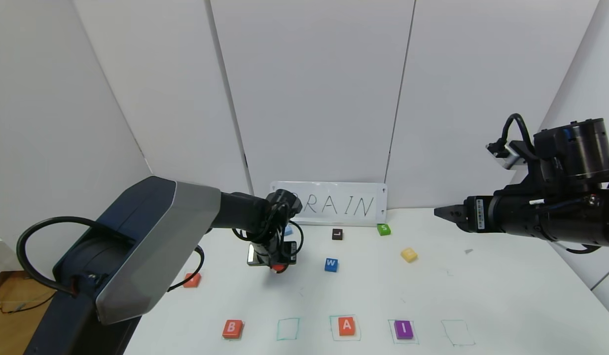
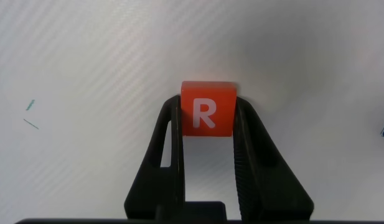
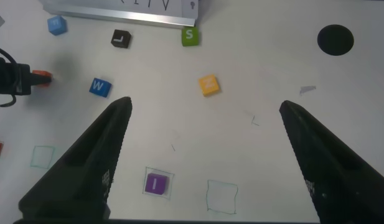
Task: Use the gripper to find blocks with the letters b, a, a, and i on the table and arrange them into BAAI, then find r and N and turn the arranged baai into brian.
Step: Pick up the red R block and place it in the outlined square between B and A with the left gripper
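Observation:
My left gripper [image 1: 278,267] is shut on the orange R block [image 2: 207,109], held by its two sides low over the white table [image 1: 482,296], left of the blue W block [image 1: 331,265]. Along the front edge lie the orange B [image 1: 232,328], an orange A [image 1: 346,326] and the purple I [image 1: 404,329]. A and I sit in green drawn squares. Another orange block [image 1: 192,280] lies at the left, by my left arm's cable, its letter unclear. The yellow N block [image 1: 409,254] lies right of centre. My right gripper [image 1: 440,212] is open and empty, raised at the right.
A white sign reading BRAIN [image 1: 334,203] leans on the back wall. In front of it lie a pale blue block [image 1: 287,230], a black L block [image 1: 337,234] and a green S block [image 1: 383,229]. Empty green squares sit between B and A [image 1: 288,329] and right of I [image 1: 458,332].

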